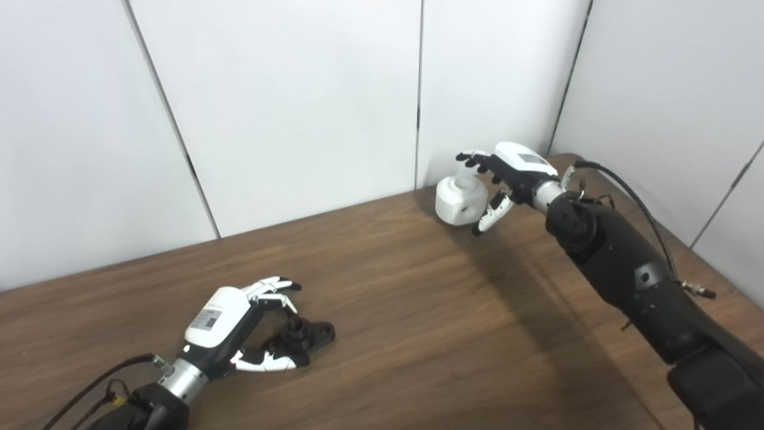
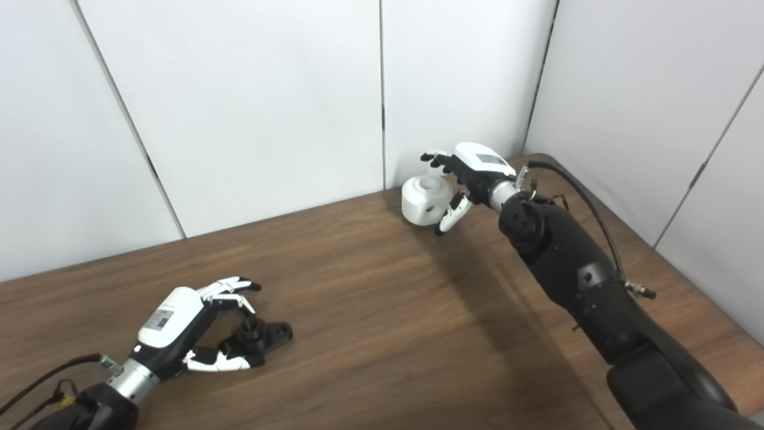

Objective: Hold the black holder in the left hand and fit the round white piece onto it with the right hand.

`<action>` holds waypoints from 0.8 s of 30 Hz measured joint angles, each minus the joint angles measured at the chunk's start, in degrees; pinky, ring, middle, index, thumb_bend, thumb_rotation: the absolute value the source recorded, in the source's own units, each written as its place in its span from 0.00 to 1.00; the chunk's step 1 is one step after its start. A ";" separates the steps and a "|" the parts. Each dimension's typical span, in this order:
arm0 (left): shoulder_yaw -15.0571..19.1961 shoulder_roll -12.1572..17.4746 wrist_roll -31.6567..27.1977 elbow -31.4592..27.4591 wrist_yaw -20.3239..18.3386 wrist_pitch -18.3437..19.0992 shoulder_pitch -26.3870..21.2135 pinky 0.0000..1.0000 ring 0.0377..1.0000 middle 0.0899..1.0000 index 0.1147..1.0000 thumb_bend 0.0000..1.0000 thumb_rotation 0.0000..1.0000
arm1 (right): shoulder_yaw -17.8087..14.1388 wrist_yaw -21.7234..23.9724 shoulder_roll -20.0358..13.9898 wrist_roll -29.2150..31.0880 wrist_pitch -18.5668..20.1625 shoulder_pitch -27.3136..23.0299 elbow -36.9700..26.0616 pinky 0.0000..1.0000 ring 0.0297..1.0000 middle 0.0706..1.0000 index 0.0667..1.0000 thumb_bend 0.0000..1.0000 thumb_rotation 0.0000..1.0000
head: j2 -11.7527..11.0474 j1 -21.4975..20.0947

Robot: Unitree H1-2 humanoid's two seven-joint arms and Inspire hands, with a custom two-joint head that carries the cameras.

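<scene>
— Status of my left hand?
— Low at the table, fingers spread; the black holder lies between fingers and thumb, contact not confirmable.
— My right hand?
— Raised at the far corner, fingers apart. The round white piece sits just beside its fingertips, contact unclear.

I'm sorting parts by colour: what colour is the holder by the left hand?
Black, lying on the brown table; the holder shows best in the left eye view.
</scene>
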 measured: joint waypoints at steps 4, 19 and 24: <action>0.06 0.00 0.11 0.00 0.00 0.00 0.02 0.72 0.86 0.81 0.42 0.52 0.07 | -0.05 0.00 -0.05 0.03 -0.02 0.00 0.00 0.70 0.83 0.85 0.86 0.93 0.09 | 0.00 0.09; 0.31 0.08 0.37 -0.20 -0.02 0.00 0.19 0.72 0.86 0.80 0.42 0.52 0.07 | 0.88 0.60 -0.35 -2.02 1.05 -0.72 0.00 0.67 0.80 0.83 0.82 0.93 0.12 | 0.09 0.53; 0.47 0.10 0.65 -0.33 -0.02 0.01 0.25 0.72 0.86 0.81 0.42 0.52 0.07 | 1.59 1.14 -0.34 -3.96 1.77 -2.31 0.02 0.64 0.78 0.83 0.80 0.93 0.14 | 0.00 0.79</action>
